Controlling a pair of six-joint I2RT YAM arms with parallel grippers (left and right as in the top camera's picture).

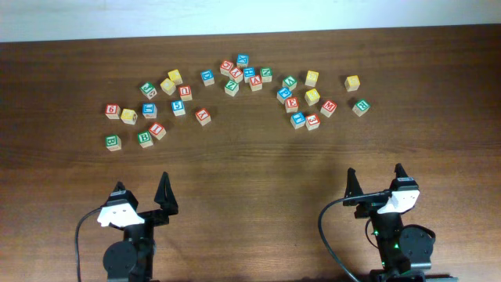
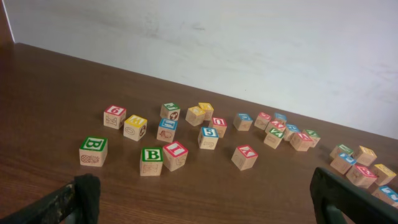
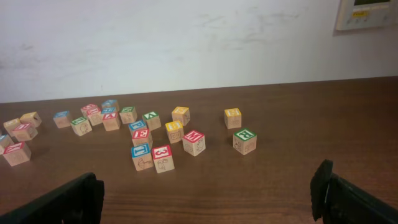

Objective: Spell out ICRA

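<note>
Several small wooden letter cubes lie scattered across the far half of the table. The red I cube [image 1: 157, 130] sits at the left and shows in the left wrist view [image 2: 176, 151]. The green R cube [image 1: 360, 106] is at the far right, also in the right wrist view [image 3: 244, 140]. A red cube that may be the A [image 1: 255, 84] lies in the middle cluster. Which of the yellow cubes [image 1: 352, 82] carries the C I cannot tell. My left gripper [image 1: 142, 186] [image 2: 208, 199] and right gripper [image 1: 376, 172] [image 3: 205, 193] are open, empty and near the front edge, far from the cubes.
Two green B cubes [image 1: 145, 139] [image 1: 113, 142] lie next to the I. A red E [image 1: 292, 103], a red 3 [image 1: 312, 121] and a red M [image 1: 328, 107] are in the right cluster. A white wall [image 2: 249, 50] stands behind the table.
</note>
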